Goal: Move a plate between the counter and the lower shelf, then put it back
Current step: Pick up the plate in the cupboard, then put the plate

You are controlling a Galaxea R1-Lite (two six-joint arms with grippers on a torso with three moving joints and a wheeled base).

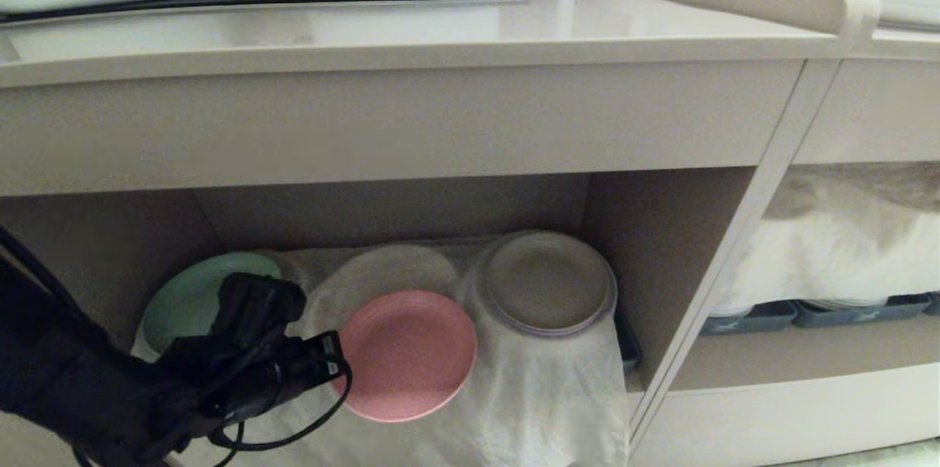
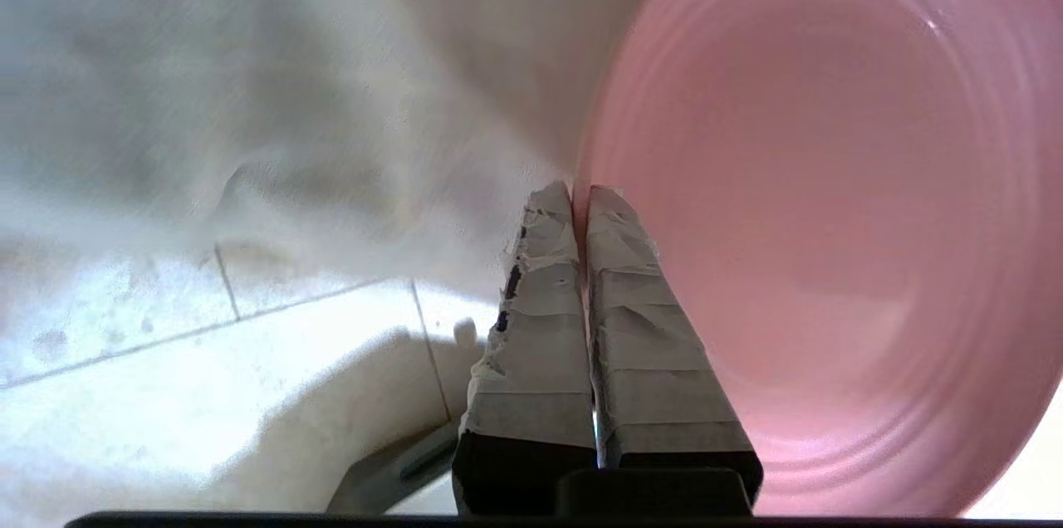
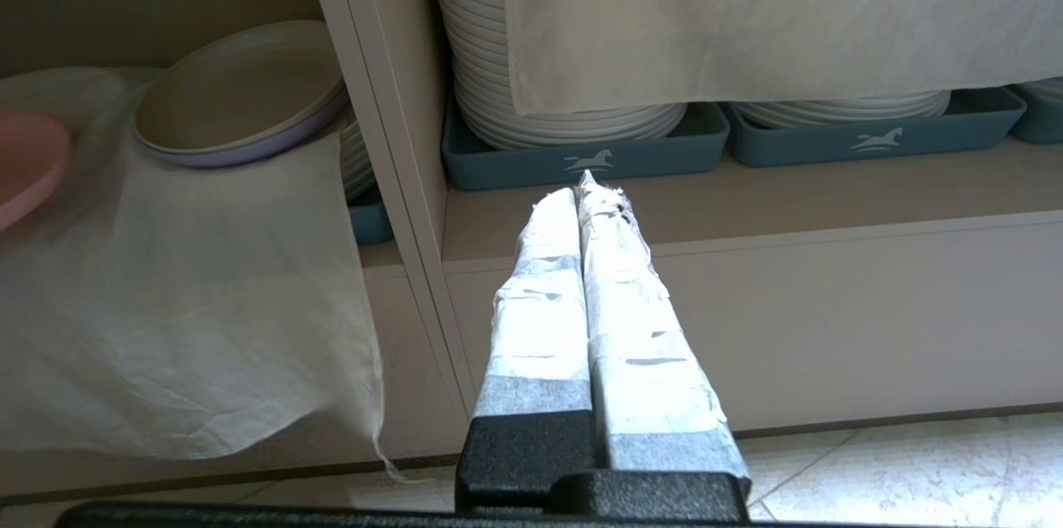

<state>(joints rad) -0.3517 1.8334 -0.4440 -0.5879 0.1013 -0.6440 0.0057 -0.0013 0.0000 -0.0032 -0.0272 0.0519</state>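
Showing a horse logo, dark trays (image 3: 581, 154) hold white plates (image 3: 515, 88).

Left arm (image 1: 88, 393) enters from the lower left of the head view, black, forearm angled up and to the right, a cable looping under the wrist. Left gripper (image 2: 580, 194) at its end, taped fingers (image 2: 531, 329) pressed together, pinching the plate (image 2: 830, 221) rim between the tips. Plate tilted, held at its near-left edge. Right gripper (image 3: 585, 183) shows only in its own wrist view, low, pointing level, taped fingers (image 3: 540, 304) closed against each other, holding nothing.
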